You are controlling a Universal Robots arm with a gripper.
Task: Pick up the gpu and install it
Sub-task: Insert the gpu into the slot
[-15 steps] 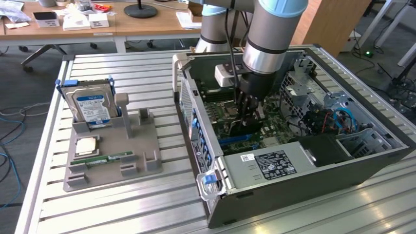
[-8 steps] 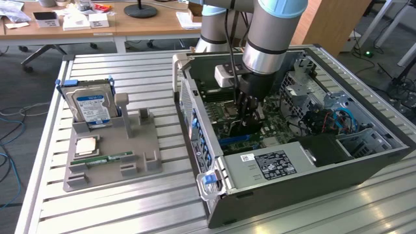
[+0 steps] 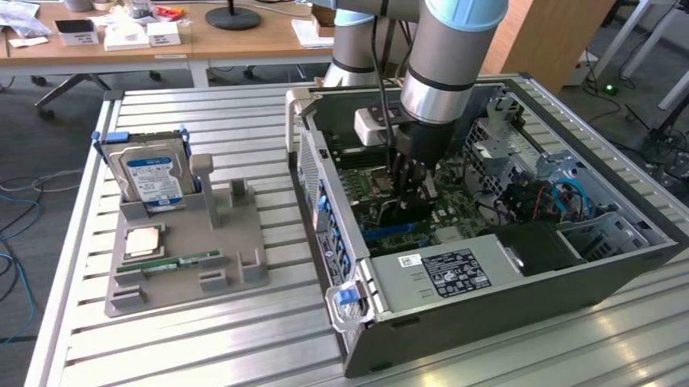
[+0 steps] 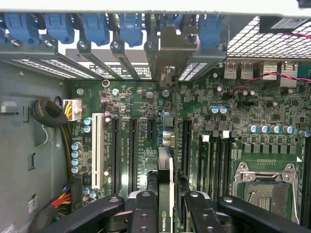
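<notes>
Open computer case (image 3: 517, 314) lying on its side on a slatted aluminium table (image 3: 215, 347), with the arm reaching down into it. The gripper (image 3: 412, 193) stands over the motherboard (image 4: 141, 102). In the wrist view its two black fingers (image 4: 146, 216) are pressed against opposite faces of the gpu (image 4: 165, 174), pinching the card between them. The gpu stands on edge and runs from between the fingers toward the rear wall of the case. There its silver end bracket (image 4: 170, 53) lies against the slot frame, beneath a row of blue clips (image 4: 95, 26). The card lies parallel to the long black expansion slots (image 4: 132, 155), between these and the memory slots (image 4: 205, 165) (whether its lower edge is seated in a slot cannot be told). The processor socket (image 4: 267, 191) lies beyond the memory slots. At the exterior view's left, well apart from the case, a grey fixture (image 3: 205, 242) holds an upright hard drive (image 3: 151, 179) with a blue-and-white label. A slim green memory stick (image 3: 173, 264) lies flat on the same fixture.
</notes>
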